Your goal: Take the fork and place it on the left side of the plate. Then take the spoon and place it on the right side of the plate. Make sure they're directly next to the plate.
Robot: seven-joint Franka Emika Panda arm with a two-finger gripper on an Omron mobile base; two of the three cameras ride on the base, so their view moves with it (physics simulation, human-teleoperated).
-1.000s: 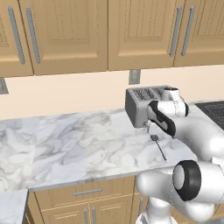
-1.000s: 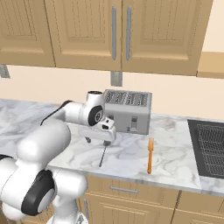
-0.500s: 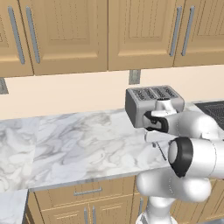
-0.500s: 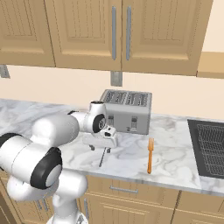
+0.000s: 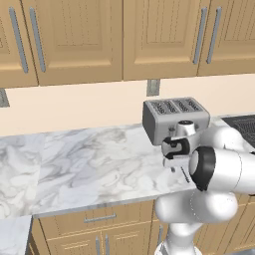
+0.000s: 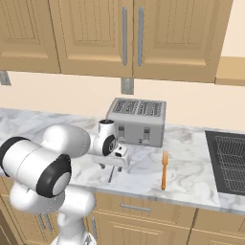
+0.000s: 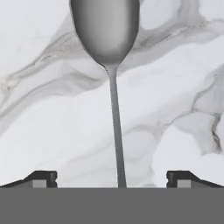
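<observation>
Your gripper (image 6: pixel 111 167) hangs low over the marble counter (image 5: pixel 89 164), just in front of the toaster (image 6: pixel 137 121), jaws spread wide and holding nothing. The spoon (image 7: pixel 111 83) lies flat on the counter right beneath it. In the hand view its thin handle runs straight up the middle between the two fingertips (image 7: pixel 41 178), and the bowl points away from the hand. So the handle's long axis crosses the line between the tips squarely, and a straight drop should put one tip on each side of it.

From the right base view, a short dark piece of the spoon shows under the hand, and the fork (image 6: pixel 164 170) lies well to the right, tines toward the wall, untouched. You'd have to look elsewhere for the plate.
</observation>
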